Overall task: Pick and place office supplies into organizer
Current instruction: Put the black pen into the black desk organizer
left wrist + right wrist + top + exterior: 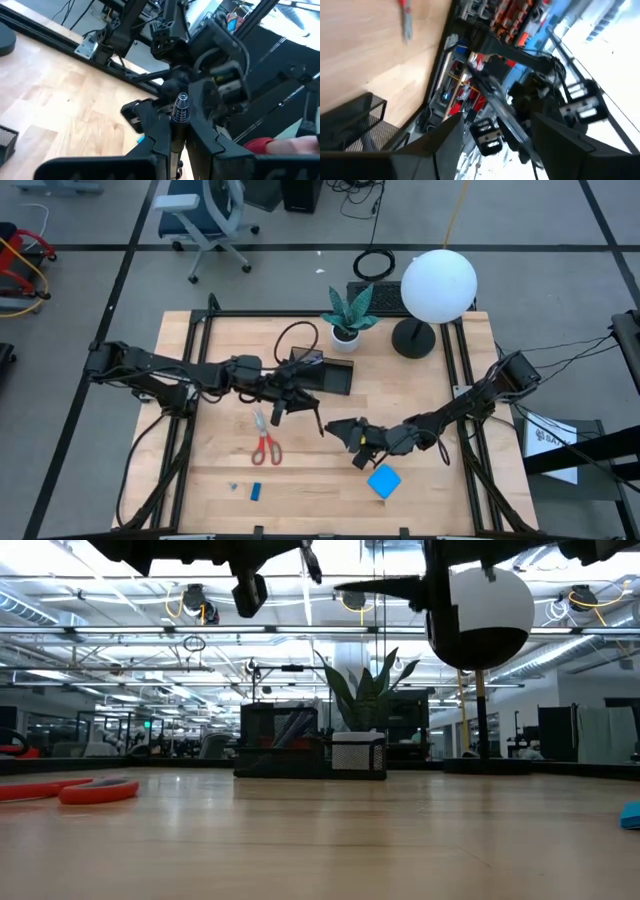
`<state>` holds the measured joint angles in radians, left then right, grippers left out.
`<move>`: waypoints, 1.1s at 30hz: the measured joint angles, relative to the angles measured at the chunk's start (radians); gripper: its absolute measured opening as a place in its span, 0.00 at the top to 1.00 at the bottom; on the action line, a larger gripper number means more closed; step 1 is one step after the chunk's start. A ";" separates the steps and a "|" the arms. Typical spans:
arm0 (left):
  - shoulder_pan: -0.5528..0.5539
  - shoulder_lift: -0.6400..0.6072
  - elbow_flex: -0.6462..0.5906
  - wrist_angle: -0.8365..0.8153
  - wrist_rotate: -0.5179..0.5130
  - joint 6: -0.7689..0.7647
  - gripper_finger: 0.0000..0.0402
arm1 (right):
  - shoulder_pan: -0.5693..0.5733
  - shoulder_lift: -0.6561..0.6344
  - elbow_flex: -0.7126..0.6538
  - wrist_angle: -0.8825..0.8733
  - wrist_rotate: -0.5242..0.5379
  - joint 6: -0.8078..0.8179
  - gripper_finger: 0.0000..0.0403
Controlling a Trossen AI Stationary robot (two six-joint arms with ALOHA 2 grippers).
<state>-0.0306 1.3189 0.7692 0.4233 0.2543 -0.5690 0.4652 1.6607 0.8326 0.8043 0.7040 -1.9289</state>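
Nearest the table's front edge lie the small blue eraser-like piece [256, 491] and, to its right, the bright blue square pad [384, 481], both flat on the wood. Just beyond the pad hangs the right gripper [331, 427], lifted above the table at mid-depth; its 2 fingers stand wide apart with nothing clamped between them. In its own wrist view a slim dark pen [506, 120] runs across the gap between those spread fingers, apart from both.

Left of that, the red-handled scissors [265, 442] lie flat, handles toward the front. Above and just behind them the left gripper [279, 412] is pinched narrow on the pen [180, 111], whose silver tip pokes up between its fingers [159, 142] in the left wrist view. The 2 grippers face each other close over the table's middle.

Farther back sits the black organizer [328, 374], with the potted plant [347, 315] and white globe lamp [438, 288] behind it.
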 joint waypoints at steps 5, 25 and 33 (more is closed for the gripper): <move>-0.004 0.069 -0.001 0.058 0.010 -0.035 0.90 | 0.000 0.064 0.000 0.084 -0.002 -0.093 0.44; 0.021 0.167 0.000 0.219 0.084 -0.066 0.90 | -0.001 0.176 0.026 0.245 -0.077 -0.120 0.60; 0.016 0.167 0.001 0.234 0.098 -0.089 0.90 | 0.001 0.173 0.075 0.233 -0.081 0.029 0.92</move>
<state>-0.0143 1.4857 0.7704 0.6575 0.3519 -0.6579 0.4664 1.8336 0.9079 1.0378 0.6228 -1.8996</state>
